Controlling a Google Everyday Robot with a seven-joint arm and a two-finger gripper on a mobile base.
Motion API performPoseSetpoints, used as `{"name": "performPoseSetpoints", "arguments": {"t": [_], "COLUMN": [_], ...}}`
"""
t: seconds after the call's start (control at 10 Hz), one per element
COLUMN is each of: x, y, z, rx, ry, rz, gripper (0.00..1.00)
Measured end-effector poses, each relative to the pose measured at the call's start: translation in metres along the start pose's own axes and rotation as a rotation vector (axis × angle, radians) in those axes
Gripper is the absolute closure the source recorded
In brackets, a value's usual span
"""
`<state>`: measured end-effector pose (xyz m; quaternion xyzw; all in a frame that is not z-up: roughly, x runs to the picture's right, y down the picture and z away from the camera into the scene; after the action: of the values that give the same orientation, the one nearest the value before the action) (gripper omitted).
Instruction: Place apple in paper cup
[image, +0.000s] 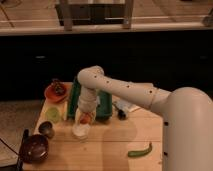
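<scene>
just above the small white paper cup (81, 132), which stands upright on the light wooden table (110, 147), the two-finger gripper (85, 119) hangs at the end of the white perforated robot arm (125, 90), pointing down at a tilt. the small round orange-red apple (86, 118) sits between the jaws, which look clamped on it, and its underside is close over the cup's round rim, perhaps a touch toward the cup's right edge; whether it already touches the rim cannot be told. the step in hand, as i judge it, is the last part of the carry: the fruit is lined up over the mouth and not yet let go. the next move calls for a small lowering and, if needed, a slight shift to centre the fruit over the mouth, then spreading the jaws so it settles in. since the apple looks about as wide as the mouth, a release off centre could leave it perched on the rim or tip the light cup over. to the left of the cup stand a pale green cup (52, 114) and a small dark metal cup (46, 129), with a dark brown round bowl (34, 148) further left and nearer the table's front edge. behind the cup lies a deep green rectangular tray (103, 102), and well to the right of the cup, near the front, lies a long green chilli pepper (140, 151).
</scene>
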<state>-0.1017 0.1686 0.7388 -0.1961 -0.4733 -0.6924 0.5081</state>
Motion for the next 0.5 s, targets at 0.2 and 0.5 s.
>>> {"name": "performPoseSetpoints", "arguments": {"t": [0.2, 0.5], "x": [-0.0008, -0.0004], "y": [0.0012, 0.0013], "z": [0.0000, -0.0001], "rx": [-0.002, -0.002], "ry": [-0.007, -0.008], "rz": [-0.001, -0.002], "gripper": [0.70, 0.70]}}
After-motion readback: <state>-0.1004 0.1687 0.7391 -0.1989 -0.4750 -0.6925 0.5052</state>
